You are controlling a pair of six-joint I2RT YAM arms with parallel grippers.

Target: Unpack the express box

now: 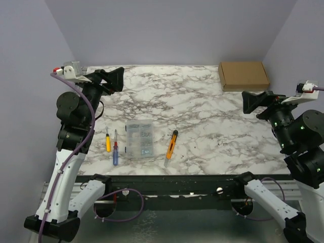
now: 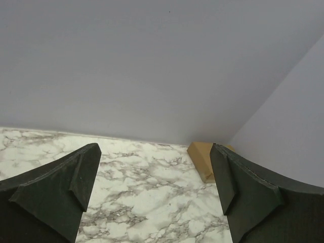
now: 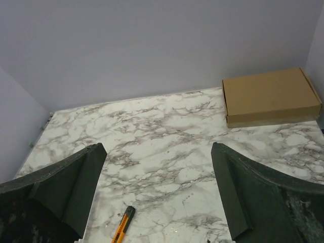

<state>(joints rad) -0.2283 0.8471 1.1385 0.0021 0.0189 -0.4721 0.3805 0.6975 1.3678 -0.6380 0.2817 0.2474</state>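
The express box (image 1: 243, 76) is a flat brown cardboard mailer, lid shut, lying at the far right corner of the marble table. It also shows in the right wrist view (image 3: 271, 97) and partly in the left wrist view (image 2: 202, 159). My left gripper (image 1: 115, 79) is open and empty, raised at the far left, well away from the box. My right gripper (image 1: 250, 102) is open and empty, raised at the right, just in front of the box. Both grippers' jaws stand wide apart in the wrist views.
A clear organizer case (image 1: 139, 139) lies at mid-table. An orange utility knife (image 1: 171, 145) lies to its right, also in the right wrist view (image 3: 123, 225). A yellow-handled screwdriver (image 1: 108, 142) and a red-and-blue one (image 1: 115, 148) lie to its left. Grey walls enclose the table.
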